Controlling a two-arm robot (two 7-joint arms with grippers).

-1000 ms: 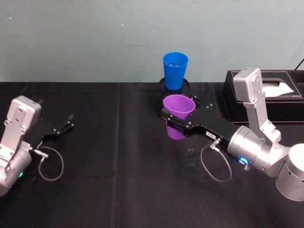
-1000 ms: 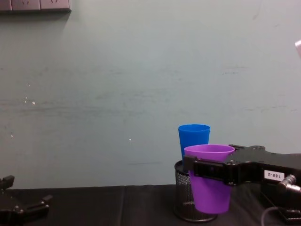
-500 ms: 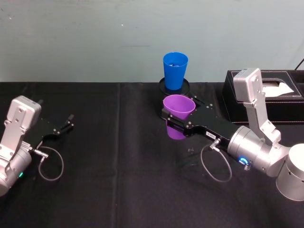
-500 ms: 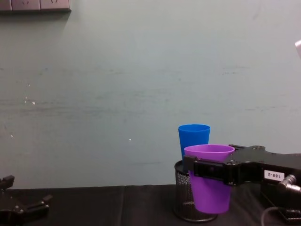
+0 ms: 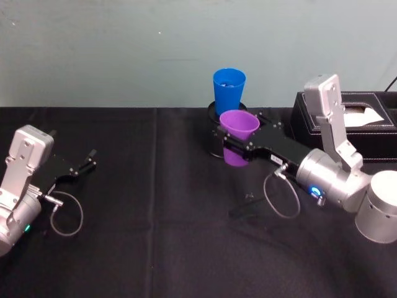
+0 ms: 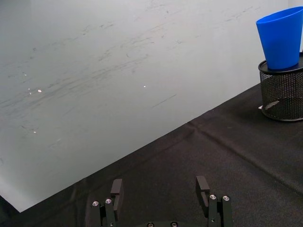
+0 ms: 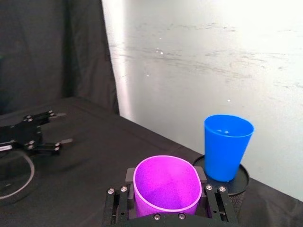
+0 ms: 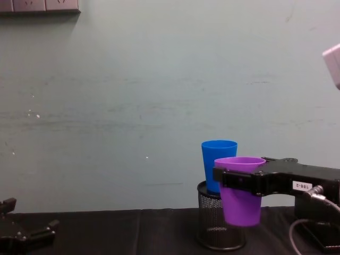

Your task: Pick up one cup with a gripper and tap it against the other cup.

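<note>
My right gripper [image 5: 234, 140] is shut on the purple cup [image 5: 237, 136], holding it upright in the air above the black table. Its black fingers [image 7: 124, 204] clamp the cup [image 7: 166, 185] on both sides just below the rim. The blue cup [image 5: 228, 91] stands upright on an upturned black wire-mesh holder [image 8: 220, 231] at the back, just beyond the purple cup [image 8: 240, 189]; a small gap between the two shows in the right wrist view, where the blue cup [image 7: 226, 146] is ahead. My left gripper [image 6: 160, 191] rests open at the table's left side [image 5: 79, 166].
A black tissue box [image 5: 355, 124] stands at the back right, behind my right arm. A pale green wall closes off the table's far edge. The black cloth [image 5: 155, 236] covers the table between the arms.
My right gripper has carried the purple cup a little way toward the blue cup. The left arm has stayed still.
</note>
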